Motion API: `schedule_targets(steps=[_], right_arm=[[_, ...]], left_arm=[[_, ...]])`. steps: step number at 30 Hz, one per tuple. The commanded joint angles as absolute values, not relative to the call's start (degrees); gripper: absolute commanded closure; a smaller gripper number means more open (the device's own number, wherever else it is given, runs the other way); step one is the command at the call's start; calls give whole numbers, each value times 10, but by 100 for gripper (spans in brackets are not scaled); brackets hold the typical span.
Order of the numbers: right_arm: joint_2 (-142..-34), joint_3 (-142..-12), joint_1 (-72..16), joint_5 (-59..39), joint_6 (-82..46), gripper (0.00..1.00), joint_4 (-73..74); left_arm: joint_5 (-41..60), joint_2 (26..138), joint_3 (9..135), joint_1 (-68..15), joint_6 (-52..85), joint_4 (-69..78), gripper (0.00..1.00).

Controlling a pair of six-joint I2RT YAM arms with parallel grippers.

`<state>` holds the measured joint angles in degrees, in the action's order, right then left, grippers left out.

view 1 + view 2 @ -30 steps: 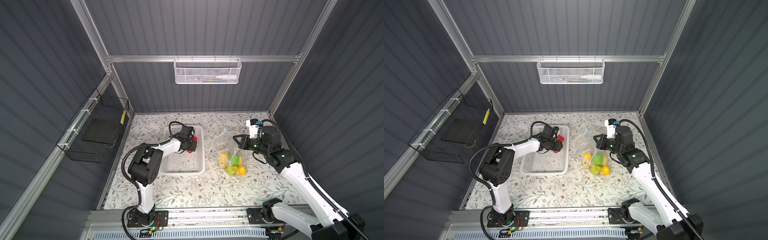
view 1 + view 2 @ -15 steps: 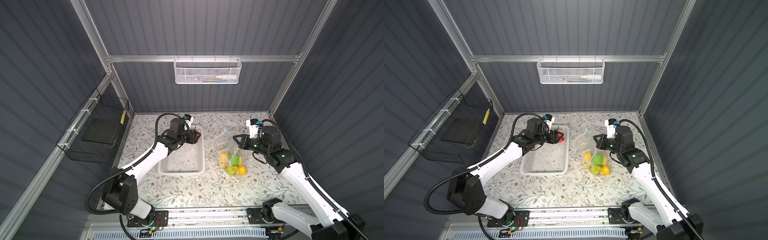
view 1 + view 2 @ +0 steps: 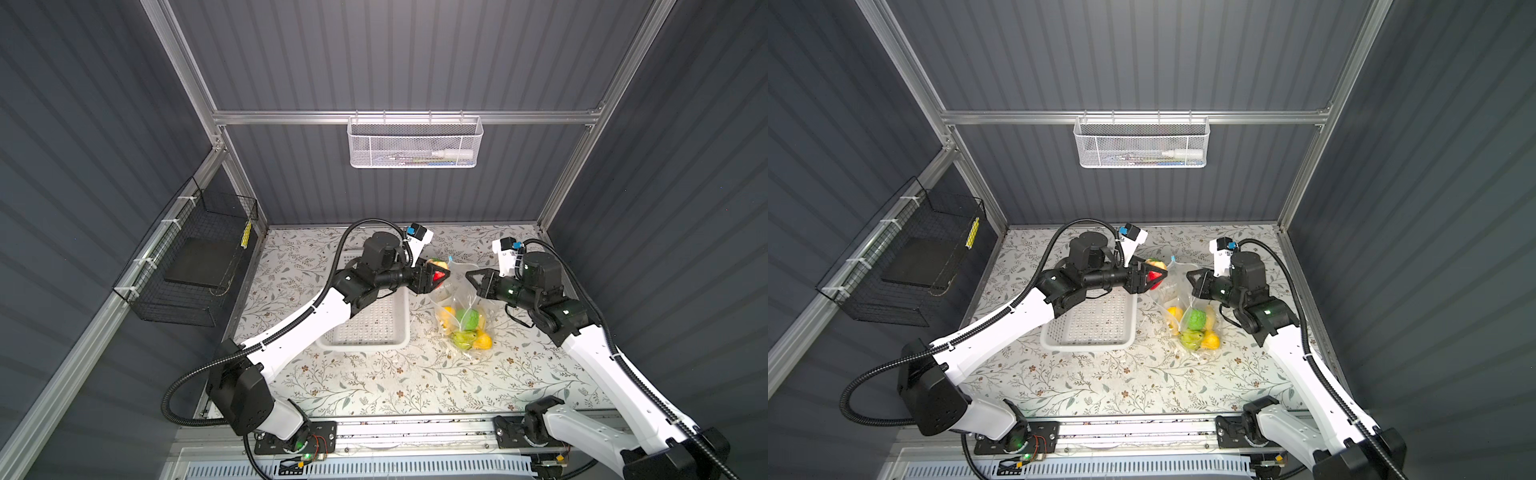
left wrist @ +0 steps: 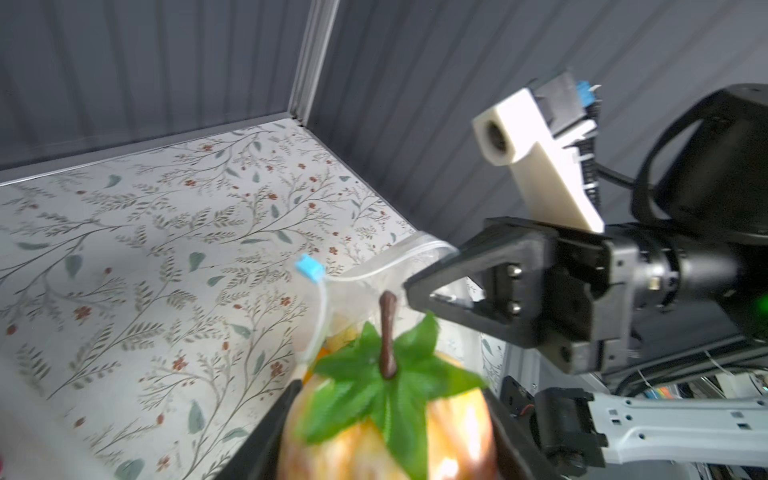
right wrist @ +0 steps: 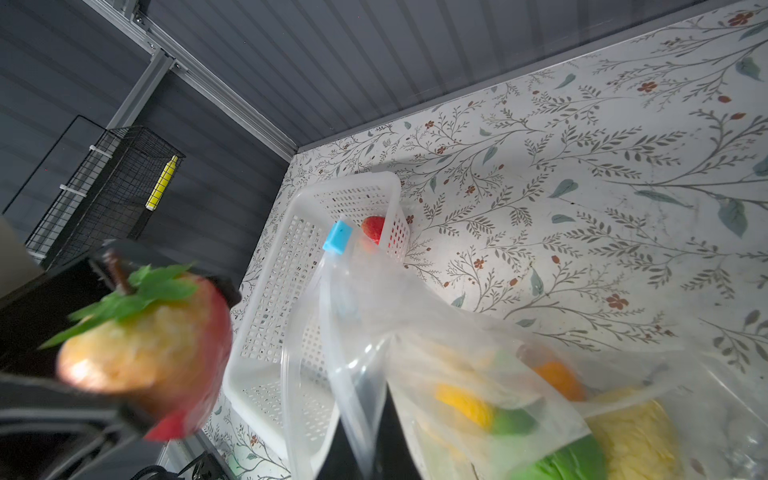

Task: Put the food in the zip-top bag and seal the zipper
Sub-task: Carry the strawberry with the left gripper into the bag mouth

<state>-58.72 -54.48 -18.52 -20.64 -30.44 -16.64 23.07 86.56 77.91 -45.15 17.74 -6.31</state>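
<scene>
White basket [image 3: 376,328] is seen mid-frame; right of it, the part-filled bag [image 3: 467,316] is pinched at its mouth by the closed right gripper [image 3: 469,275]. An apple [image 3: 436,263] is clamped in the half-spread left gripper [image 3: 440,276], beside that mouth.

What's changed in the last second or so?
The left gripper, its jaws holding a red-and-yellow fruit, rose out of the white basket and swung right to the mouth of the zip-top bag. The right gripper, pinching its rim, the bag and basket stayed put.
</scene>
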Motion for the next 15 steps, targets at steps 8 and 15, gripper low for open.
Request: schedule_targets(steps=[8, 15], right_arm=[[-578, -552, -188, -216, -306, 100, -154], [-571, -547, -188, -213, -305, 100, -156]], left_arm=[[201, 943, 840, -489, 145, -86, 48], [130, 964, 835, -497, 148, -95, 48]])
